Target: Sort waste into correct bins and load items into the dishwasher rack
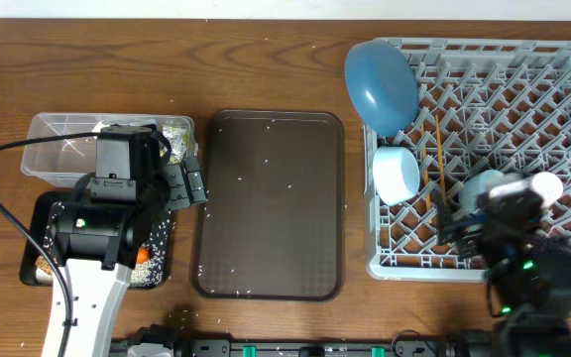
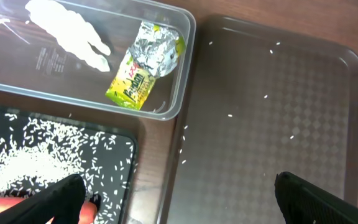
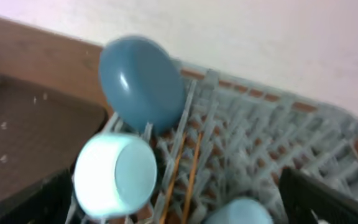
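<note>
Left gripper (image 2: 178,180) spread wide, empty, straddling black tray (image 2: 126,155) and serving tray (image 2: 278,81). Right gripper (image 3: 173,186) released above rack (image 1: 523,89). Chopsticks (image 1: 440,159) in rack beside bowl (image 1: 397,174), long axis far-to-near.

Bright even light, soft shadows; right wrist view blurred, foil wrapper (image 2: 146,62) glinting
</note>
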`<state>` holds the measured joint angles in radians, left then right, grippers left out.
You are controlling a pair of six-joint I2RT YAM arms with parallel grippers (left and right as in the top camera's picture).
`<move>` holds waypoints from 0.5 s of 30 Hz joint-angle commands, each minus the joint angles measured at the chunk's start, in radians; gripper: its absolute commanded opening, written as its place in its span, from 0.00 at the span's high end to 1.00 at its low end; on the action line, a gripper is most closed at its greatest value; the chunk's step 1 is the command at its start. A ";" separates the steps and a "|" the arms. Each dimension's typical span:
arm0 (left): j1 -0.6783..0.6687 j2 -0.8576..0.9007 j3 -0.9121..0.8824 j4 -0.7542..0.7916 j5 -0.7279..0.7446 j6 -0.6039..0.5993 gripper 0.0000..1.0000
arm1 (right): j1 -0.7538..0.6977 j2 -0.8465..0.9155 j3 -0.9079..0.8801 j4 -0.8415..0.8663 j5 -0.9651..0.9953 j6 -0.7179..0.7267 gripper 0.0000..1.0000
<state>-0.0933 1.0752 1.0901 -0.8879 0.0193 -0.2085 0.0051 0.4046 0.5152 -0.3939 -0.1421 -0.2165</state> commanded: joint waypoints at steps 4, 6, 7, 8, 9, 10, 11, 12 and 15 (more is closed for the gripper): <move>0.004 -0.003 0.015 -0.002 -0.008 0.006 0.02 | 0.015 -0.224 -0.282 0.122 -0.027 -0.013 0.01; 0.004 -0.003 0.015 -0.002 -0.008 0.006 0.02 | 0.015 -0.291 -0.334 0.123 -0.027 -0.013 0.01; 0.004 -0.003 0.015 -0.002 -0.008 0.006 0.02 | 0.015 -0.328 -0.360 0.125 -0.027 -0.013 0.01; 0.004 -0.003 0.016 -0.002 -0.008 0.006 0.02 | 0.015 -0.351 -0.375 0.126 -0.027 -0.013 0.01; 0.004 -0.003 0.015 -0.002 -0.008 0.006 0.02 | 0.015 -0.382 -0.395 0.125 -0.027 -0.013 0.01; 0.004 -0.003 0.015 -0.002 -0.008 0.006 0.02 | 0.014 -0.405 -0.414 0.130 -0.026 -0.013 0.01; 0.004 -0.003 0.015 -0.002 -0.008 0.006 0.02 | 0.015 -0.397 -0.430 0.153 -0.026 -0.013 0.01; 0.004 -0.003 0.015 -0.002 -0.008 0.006 0.02 | 0.014 -0.396 -0.444 0.167 -0.026 -0.013 0.01; 0.004 -0.003 0.015 -0.002 -0.008 0.006 0.02 | 0.015 -0.399 -0.457 0.206 -0.023 -0.013 0.01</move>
<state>-0.0933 1.0756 1.0901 -0.8879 0.0193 -0.2085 0.0051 0.0166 0.0711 -0.2050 -0.1608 -0.2199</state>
